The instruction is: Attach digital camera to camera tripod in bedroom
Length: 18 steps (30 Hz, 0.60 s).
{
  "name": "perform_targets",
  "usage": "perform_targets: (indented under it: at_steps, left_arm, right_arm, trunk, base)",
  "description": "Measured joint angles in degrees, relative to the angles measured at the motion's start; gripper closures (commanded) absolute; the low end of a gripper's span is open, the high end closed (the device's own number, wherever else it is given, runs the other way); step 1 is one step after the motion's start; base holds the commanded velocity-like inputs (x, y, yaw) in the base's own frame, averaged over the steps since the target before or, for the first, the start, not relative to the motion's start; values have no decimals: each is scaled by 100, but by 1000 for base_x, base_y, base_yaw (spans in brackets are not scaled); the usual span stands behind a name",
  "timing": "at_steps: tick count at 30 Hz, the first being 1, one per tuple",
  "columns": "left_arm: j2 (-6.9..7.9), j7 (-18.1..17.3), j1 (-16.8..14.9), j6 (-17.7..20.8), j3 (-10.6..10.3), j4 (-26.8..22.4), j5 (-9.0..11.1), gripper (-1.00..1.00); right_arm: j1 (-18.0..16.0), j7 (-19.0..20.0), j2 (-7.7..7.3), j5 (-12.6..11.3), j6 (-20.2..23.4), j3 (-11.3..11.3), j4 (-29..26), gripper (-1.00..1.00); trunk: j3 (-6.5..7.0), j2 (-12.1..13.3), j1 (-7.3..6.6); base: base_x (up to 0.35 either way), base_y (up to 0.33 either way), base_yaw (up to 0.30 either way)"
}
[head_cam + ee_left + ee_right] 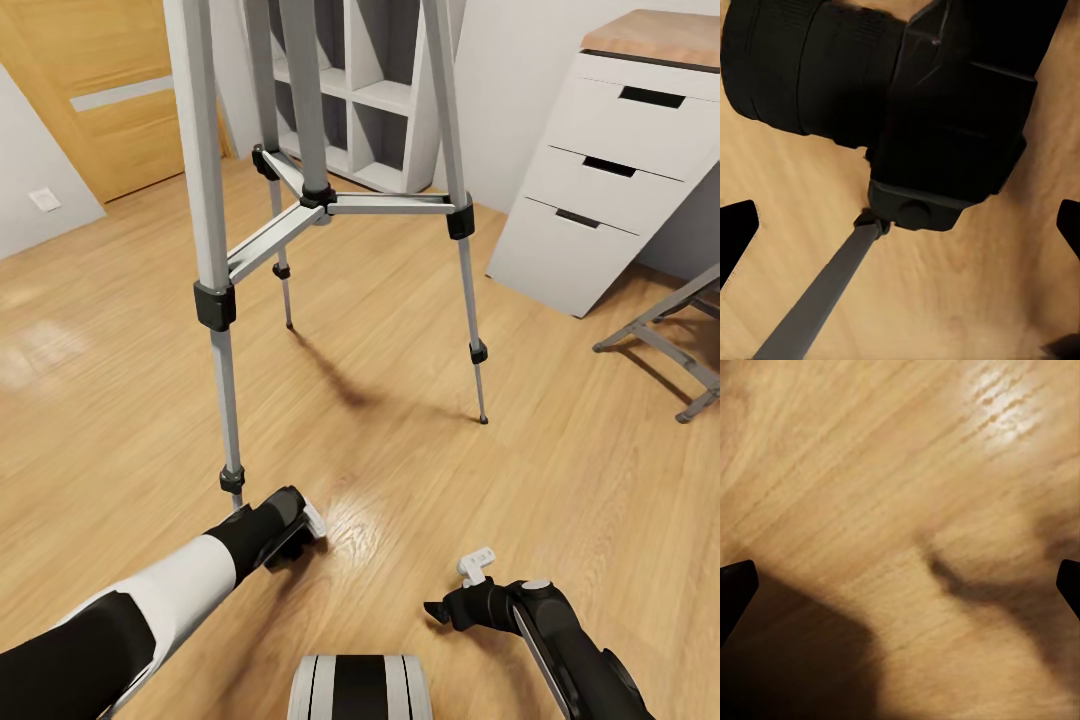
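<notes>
The camera tripod (305, 195) stands on the plank floor straight ahead, with three silver-grey legs, black collars and centre braces; its head is above the frame. My left gripper (300, 535) is low beside the foot of the nearest leg (232, 480). In the left wrist view the black digital camera (937, 112), lens barrel to one side, sits large just ahead of the fingertips (736, 232), which stand wide apart; a grey tripod leg (817, 300) ends behind it. I cannot tell whether anything touches the camera. My right gripper (457, 587) hangs open over bare floor.
A white drawer unit (610, 190) with a wooden top stands at the right, a grey metal stool (670, 340) beside it. White cube shelves (370, 100) are behind the tripod. A wooden door (110, 90) is at the back left.
</notes>
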Motion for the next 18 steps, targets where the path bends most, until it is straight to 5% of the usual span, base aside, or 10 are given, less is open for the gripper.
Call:
perform_targets:
  at_steps: [12, 18]
  left_arm:
    - [2, 5, -59, -41, -9, -5, 0, -100]
    - [2, 9, -66, -61, -10, -6, 1, -100]
  right_arm:
    - [-1, -3, 0, 0, 0, 0, 0, -100]
    - [-1, -3, 0, 1, -1, 0, 0, -100]
  trunk:
    - [0, 0, 0]
    - [-132, -8, 16]
  base:
    - [0, 0, 0]
    - [0, 0, 0]
